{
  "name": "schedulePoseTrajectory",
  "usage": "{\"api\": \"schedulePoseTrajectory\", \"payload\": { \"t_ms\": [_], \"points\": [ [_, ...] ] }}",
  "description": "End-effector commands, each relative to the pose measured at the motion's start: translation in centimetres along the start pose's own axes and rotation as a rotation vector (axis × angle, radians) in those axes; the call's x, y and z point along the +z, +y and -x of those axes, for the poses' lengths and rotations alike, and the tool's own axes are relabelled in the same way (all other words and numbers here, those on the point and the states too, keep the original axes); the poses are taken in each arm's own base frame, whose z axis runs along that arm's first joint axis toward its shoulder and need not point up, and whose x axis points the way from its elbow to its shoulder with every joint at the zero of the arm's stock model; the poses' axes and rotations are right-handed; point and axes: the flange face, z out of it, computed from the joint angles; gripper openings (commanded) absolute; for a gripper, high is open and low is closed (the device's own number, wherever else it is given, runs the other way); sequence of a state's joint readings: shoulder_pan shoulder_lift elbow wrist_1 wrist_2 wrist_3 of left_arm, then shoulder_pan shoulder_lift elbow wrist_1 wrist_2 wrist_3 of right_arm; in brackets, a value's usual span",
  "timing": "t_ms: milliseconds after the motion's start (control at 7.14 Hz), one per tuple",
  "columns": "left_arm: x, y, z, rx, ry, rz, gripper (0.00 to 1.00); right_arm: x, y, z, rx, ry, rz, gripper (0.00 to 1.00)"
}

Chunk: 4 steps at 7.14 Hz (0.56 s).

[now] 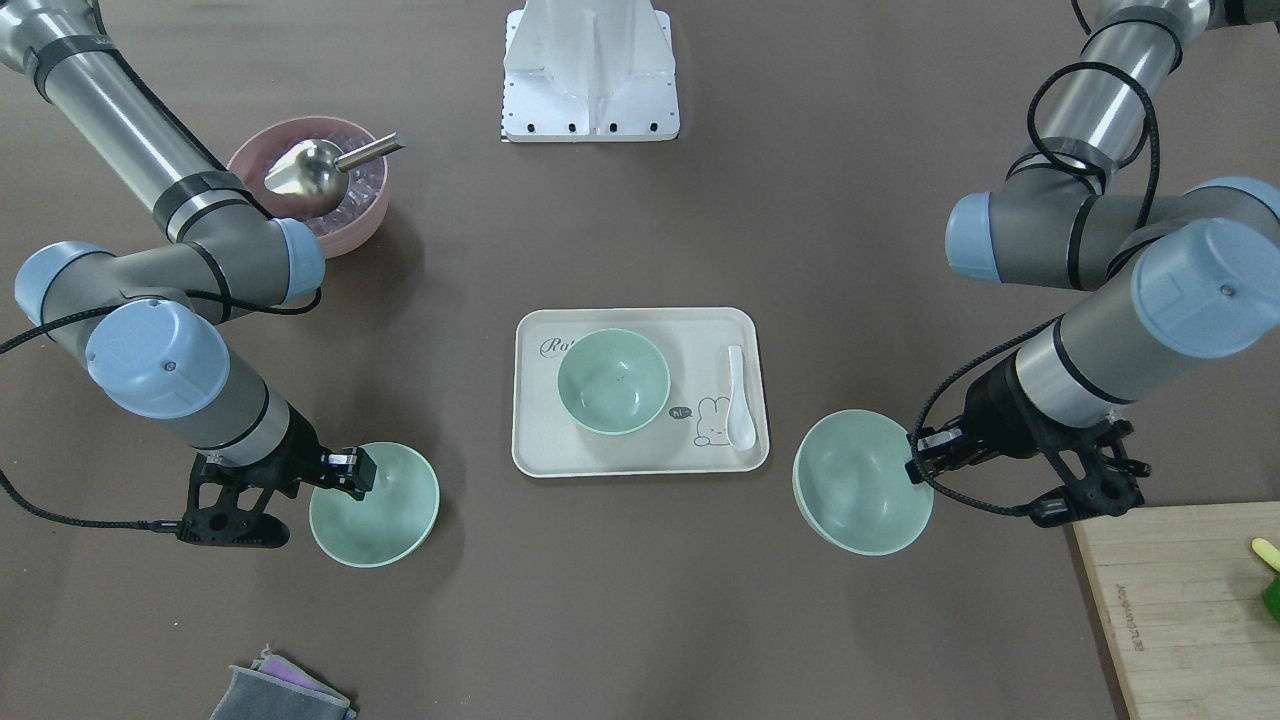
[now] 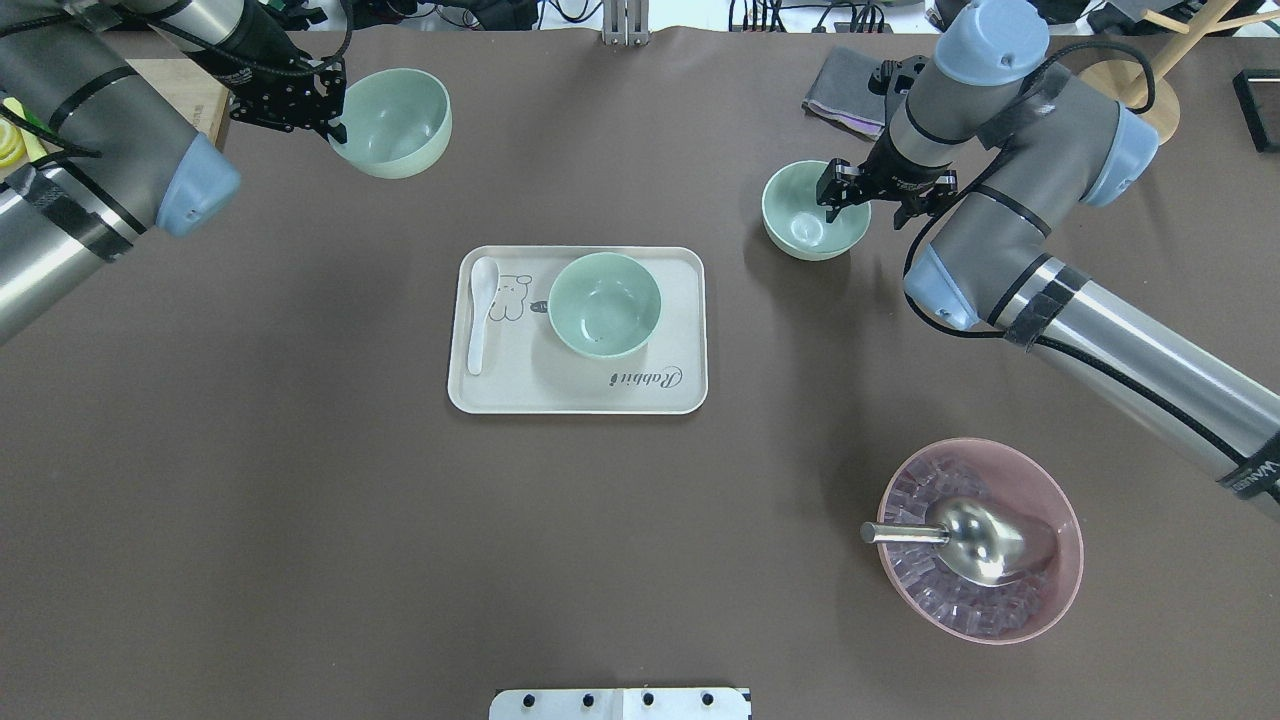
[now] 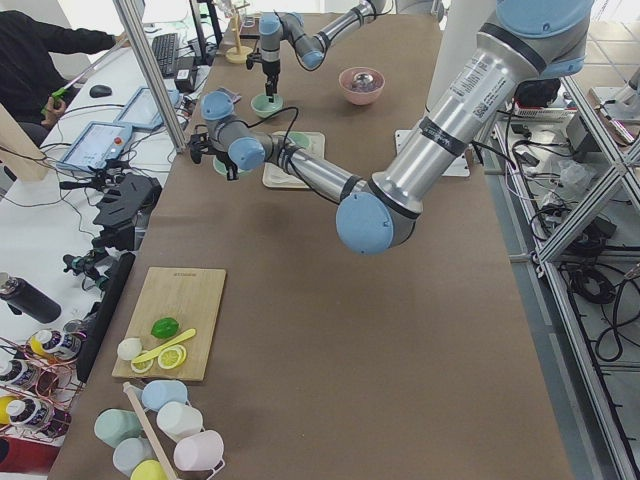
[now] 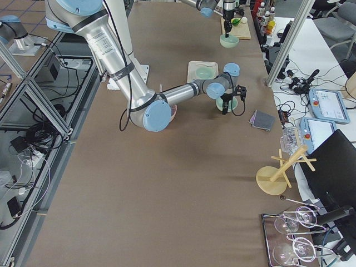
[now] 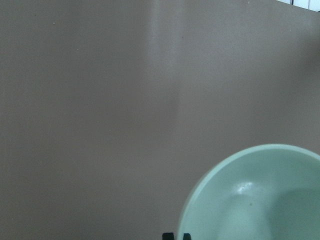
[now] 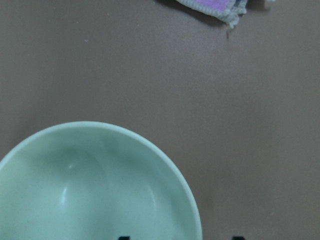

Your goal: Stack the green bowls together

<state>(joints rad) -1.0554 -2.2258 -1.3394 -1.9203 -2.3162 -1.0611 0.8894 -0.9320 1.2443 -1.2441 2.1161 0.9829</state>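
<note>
1. Clock directions are read in the overhead view, from the tray [image 2: 500, 392].
2. The left gripper [image 2: 335, 122] has its jaws drawn narrow. In the left wrist view the tips stand almost together, pinching the rim of the held green bowl [image 2: 400, 118] at that bowl's 9 o'clock side. This bowl is tilted and sits at 11 o'clock from the tray.
3. The right gripper [image 2: 868, 202] has its jaws wide, astride the 3 o'clock rim of the right-side green bowl [image 2: 800, 215], one finger over the inside and one outside. I cannot tell whether either finger touches. This bowl is at 2 o'clock from the tray.
4. The tray green bowl [image 2: 604, 303] stands upright on the tray, towards its 3 o'clock side. A white spoon [image 2: 480, 320] lies along the 9 o'clock edge.
5. A pink bowl [image 2: 1062, 590] holding a metal scoop [image 2: 975, 540] is at 4 o'clock, well apart.
</note>
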Motion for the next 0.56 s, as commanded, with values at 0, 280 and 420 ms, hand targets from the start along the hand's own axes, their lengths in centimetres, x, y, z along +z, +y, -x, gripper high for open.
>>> {"api": "schedulePoseTrajectory", "payload": {
  "t_ms": [0, 280, 420],
  "points": [
    [1.2, 2.6, -2.7, -0.048, 0.017, 0.021, 0.0, 0.5, 0.4, -0.1, -0.002, 0.004, 0.008, 0.03],
    [2.7, 7.4, -8.5, -0.109, 0.04, 0.015, 0.0, 0.5, 0.5, -0.1, -0.012, 0.002, 0.009, 0.0],
    [4.1, 8.6, -9.3, -0.103, 0.026, 0.001, 0.0, 0.0, 0.4, 0.5, -0.005, -0.01, 0.007, 0.0]
  ]
}}
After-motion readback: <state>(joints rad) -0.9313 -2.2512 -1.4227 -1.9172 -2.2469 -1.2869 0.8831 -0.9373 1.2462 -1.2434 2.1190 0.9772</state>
